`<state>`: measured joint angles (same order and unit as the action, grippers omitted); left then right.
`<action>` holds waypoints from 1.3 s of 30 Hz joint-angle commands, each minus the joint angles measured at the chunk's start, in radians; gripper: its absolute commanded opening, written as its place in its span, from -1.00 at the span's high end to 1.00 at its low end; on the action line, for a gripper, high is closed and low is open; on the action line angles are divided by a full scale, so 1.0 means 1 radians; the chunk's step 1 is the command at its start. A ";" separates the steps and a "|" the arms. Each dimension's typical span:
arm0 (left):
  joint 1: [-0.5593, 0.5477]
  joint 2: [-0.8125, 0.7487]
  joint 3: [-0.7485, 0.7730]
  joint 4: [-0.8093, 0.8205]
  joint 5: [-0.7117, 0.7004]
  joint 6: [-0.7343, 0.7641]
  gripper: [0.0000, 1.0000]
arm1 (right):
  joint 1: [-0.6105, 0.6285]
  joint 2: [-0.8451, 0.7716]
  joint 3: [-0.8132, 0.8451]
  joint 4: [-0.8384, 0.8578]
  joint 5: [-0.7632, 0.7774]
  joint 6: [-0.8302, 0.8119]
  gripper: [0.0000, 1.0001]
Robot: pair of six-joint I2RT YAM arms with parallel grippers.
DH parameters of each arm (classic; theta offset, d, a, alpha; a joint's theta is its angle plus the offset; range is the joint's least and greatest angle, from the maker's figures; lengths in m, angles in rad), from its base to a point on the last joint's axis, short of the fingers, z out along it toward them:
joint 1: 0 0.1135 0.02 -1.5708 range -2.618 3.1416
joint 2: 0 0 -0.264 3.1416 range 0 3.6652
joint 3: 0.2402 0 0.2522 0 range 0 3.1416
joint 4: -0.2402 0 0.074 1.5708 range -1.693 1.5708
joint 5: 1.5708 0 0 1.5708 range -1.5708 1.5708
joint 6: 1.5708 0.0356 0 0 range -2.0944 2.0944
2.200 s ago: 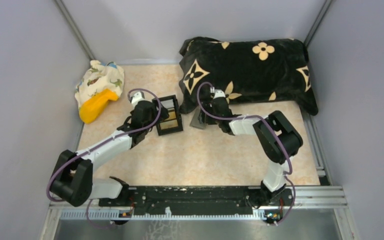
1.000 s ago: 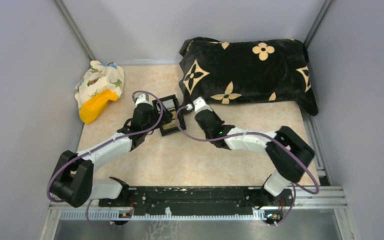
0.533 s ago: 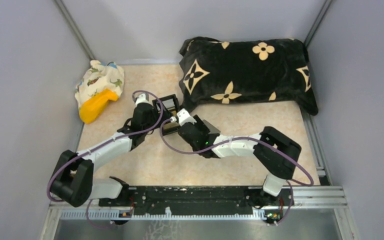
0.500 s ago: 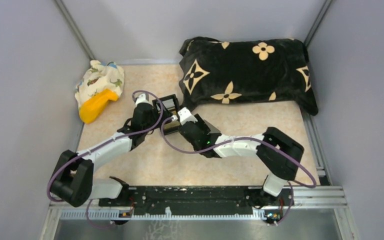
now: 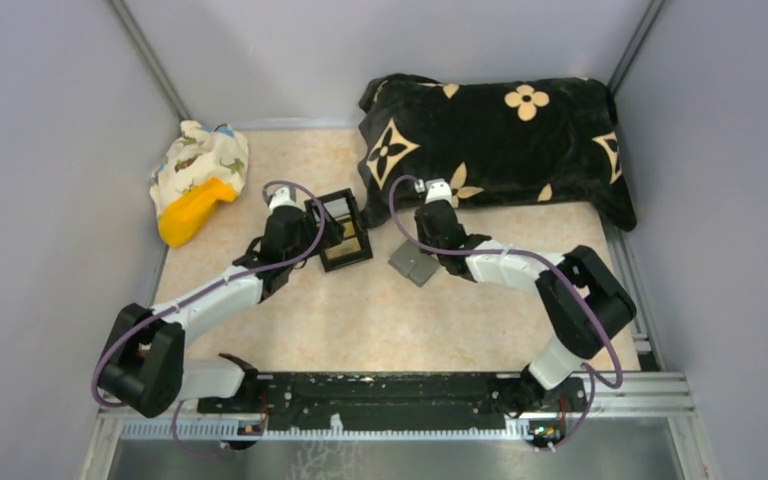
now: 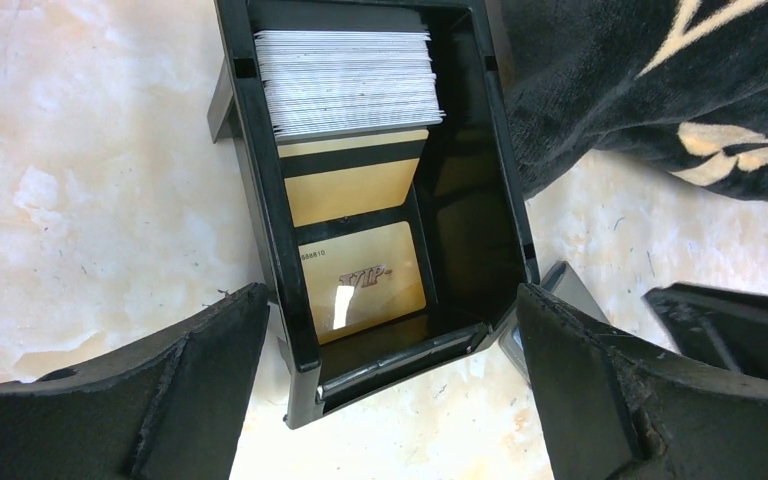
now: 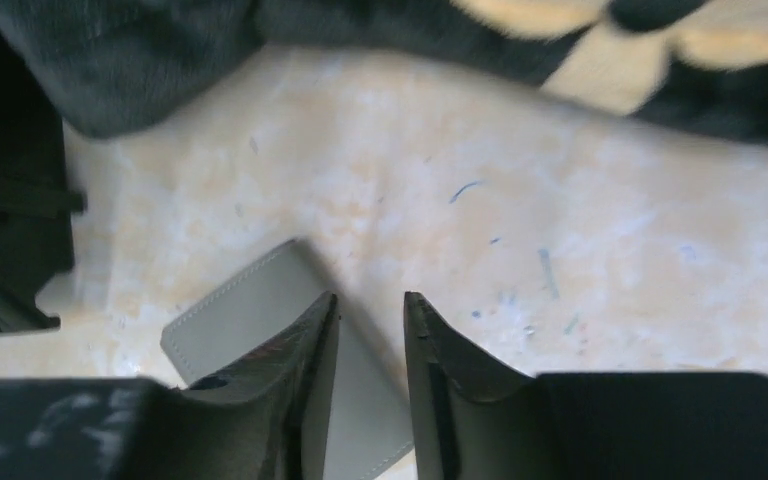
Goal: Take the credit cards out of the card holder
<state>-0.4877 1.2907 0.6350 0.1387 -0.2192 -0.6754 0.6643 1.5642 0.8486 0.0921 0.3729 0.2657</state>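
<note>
Top external view: the card holder (image 5: 413, 263) lies flat and shut on the table (image 5: 360, 310), right of the black box (image 5: 338, 232) and near the dark patterned pillow (image 5: 490, 140).
Left gripper (image 6: 390, 300): fingers spread wide, one on each side of the box's near end.
Right gripper (image 7: 370, 300): over the card holder's far edge, fingers parted by a narrow gap with nothing between them; the blurred wrist view may show one tip touching the grey face.
Box contents: white card stack (image 6: 348, 80) at the far end, gold cards (image 6: 365, 280) nearer.
Far left: printed cloth bundle (image 5: 198, 175).
</note>
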 commanded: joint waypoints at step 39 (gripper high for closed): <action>-0.014 0.045 0.020 0.158 0.020 0.092 -0.98 | 0.299 -0.151 -0.248 -0.067 -0.065 0.135 1.00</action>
<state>-0.4995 1.2995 0.6388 0.2535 -0.2157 -0.6010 0.9592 1.4158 0.5850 0.1005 0.1905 0.3511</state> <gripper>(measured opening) 0.990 0.006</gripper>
